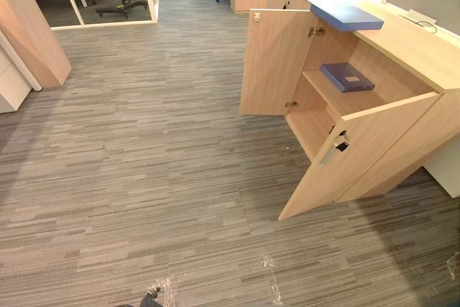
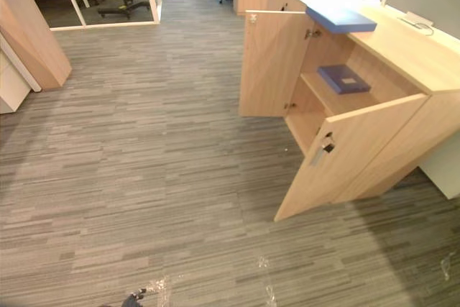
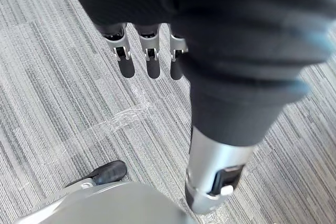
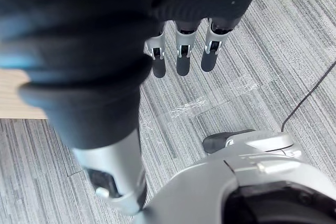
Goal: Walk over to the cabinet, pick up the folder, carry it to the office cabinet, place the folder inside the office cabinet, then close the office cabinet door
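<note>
Left hand (image 3: pixel 152 59): hangs over the floor, fingers straight and relaxed, holding nothing. Right hand (image 4: pixel 181 51): same condition, empty, fingers loose.

Scene, by size:
1. Carpet floor (image 1: pixel 144 177): striped grey, open between the robot and the furniture.
2. Office cabinet (image 1: pixel 402 41): light wood, standing to the robot's right and well apart from both hands.
3. Near door (image 1: pixel 359 156) and far door (image 1: pixel 277 62): both swung wide open.
4. Shelf (image 1: pixel 338 102): inside the cabinet, at mid height.
5. Pale blue slab (image 1: pixel 345 16): lies on the cabinet top and overhangs its front edge.
6. Folder (image 1: pixel 347 76): dark blue, lying flat on the shelf, inside the cabinet.
7. Handle (image 1: pixel 336 147): metal, on the outer face of the near door.

Step in hand (judged): the folder is stowed, so closing the doors remains. Procedure: walk closer and face the cabinet squarely. Set straight fingers against the outer face of a door, near its free edge. Push in a steady arc until it seats. Check that the folder sits back from the shelf edge, clear of the door's path.

View coverage: the eye views supply the cabinet, doors and folder position. The wrist views supply each hand's finger state.
</note>
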`<state>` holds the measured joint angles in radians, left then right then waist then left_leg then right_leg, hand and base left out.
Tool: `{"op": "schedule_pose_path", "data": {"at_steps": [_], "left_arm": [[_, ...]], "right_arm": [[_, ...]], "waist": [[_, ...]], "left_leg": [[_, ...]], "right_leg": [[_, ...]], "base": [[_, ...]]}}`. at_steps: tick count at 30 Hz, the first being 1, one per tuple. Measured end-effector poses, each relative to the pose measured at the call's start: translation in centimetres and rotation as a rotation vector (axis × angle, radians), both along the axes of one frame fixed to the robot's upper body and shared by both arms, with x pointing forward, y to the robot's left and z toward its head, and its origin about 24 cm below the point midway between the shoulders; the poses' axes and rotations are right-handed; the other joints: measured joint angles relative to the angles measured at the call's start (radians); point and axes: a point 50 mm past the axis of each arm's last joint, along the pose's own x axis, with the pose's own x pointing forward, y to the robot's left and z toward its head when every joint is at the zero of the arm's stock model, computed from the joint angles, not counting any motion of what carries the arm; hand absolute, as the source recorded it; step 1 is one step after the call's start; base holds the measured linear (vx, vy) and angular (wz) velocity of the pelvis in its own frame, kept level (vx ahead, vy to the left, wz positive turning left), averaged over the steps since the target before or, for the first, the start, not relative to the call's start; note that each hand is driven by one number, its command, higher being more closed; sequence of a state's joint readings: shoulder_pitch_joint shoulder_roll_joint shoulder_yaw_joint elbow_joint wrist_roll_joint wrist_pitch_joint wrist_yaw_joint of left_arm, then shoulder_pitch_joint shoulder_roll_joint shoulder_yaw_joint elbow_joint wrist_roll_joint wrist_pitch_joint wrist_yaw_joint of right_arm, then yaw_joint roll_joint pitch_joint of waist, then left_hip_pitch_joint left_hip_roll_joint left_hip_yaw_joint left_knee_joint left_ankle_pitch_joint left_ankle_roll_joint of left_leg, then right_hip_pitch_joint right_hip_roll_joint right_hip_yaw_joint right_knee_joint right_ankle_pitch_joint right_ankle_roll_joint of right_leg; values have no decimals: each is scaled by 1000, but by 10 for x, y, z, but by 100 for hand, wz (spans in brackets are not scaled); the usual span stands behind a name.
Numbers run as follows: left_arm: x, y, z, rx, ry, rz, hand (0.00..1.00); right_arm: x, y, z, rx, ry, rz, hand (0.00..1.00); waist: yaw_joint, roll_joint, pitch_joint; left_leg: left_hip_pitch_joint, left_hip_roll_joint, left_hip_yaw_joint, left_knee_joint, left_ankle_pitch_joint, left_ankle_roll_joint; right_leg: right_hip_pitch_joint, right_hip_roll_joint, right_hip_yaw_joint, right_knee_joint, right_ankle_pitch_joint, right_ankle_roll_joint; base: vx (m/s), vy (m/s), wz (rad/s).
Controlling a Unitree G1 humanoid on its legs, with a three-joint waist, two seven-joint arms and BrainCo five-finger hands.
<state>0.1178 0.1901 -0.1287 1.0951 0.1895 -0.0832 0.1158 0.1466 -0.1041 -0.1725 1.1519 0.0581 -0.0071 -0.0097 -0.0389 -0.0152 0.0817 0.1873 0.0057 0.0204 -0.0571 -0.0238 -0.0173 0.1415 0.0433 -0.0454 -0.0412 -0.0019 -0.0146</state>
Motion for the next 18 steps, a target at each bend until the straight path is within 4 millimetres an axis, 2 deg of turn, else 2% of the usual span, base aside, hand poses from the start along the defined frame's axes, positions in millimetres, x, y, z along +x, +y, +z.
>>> {"op": "schedule_pose_path", "data": {"at_steps": [5,7,9,10,11,12,14,16,17,18], "left_arm": [[6,0,1,4,-13,-21,0],[14,2,3,10,-34,-28,0],[30,4,10,0,-103,22,0],[33,5,11,-8,-122,55,0],[41,6,15,-24,-174,124,0],[40,9,17,-26,-189,161,0],[38,11,16,-32,-192,194,0],[39,11,17,-34,-200,215,0],[38,11,16,-34,-199,224,0],[37,11,16,-33,-197,228,0]], "right_arm": [[4,0,0,1,-10,7,0],[11,1,1,3,-28,13,0],[19,1,3,3,-61,3,0],[20,1,3,6,-68,-6,0],[21,0,3,4,-74,-14,0],[21,1,3,4,-75,-12,0],[21,0,4,0,-75,-24,0],[21,-1,4,-3,-76,-36,0],[22,-2,4,-6,-83,-38,0],[24,-2,5,-9,-88,-40,0]], "waist": [[0,0,26],[1,-3,48],[6,-6,92],[6,-9,103],[6,-6,117],[8,-10,121],[9,-10,121],[13,-11,121],[14,-11,121],[14,-10,121]], "left_leg": [[0,0,2,13,-3,-5],[-56,0,-1,123,-51,-14],[-187,22,23,411,-154,-69],[-236,34,47,515,-167,-67],[-328,82,107,735,-194,-32],[-382,134,155,854,-220,-23],[-418,178,196,830,-229,-17],[-437,179,206,660,-214,-27],[-435,174,201,500,-175,-33],[-431,175,190,345,-131,-54]], "right_leg": [[4,-1,1,15,-4,-2],[-24,-4,-1,70,-31,-9],[-62,0,-8,170,-102,-39],[-68,-1,-11,194,-117,-43],[-72,4,-15,238,-143,-50],[-66,2,-18,265,-165,-55],[-42,-17,-12,276,-189,-40],[-41,-59,2,280,-207,-22],[-45,-86,24,280,-219,-10],[-47,-111,42,278,-232,6]], "base": [[-59,-4,0],[-67,-21,7],[-126,-34,13],[-138,-37,12],[-87,-47,8],[-55,-54,5],[54,-1,3],[136,120,-16],[213,238,-30],[237,270,-32]]}}
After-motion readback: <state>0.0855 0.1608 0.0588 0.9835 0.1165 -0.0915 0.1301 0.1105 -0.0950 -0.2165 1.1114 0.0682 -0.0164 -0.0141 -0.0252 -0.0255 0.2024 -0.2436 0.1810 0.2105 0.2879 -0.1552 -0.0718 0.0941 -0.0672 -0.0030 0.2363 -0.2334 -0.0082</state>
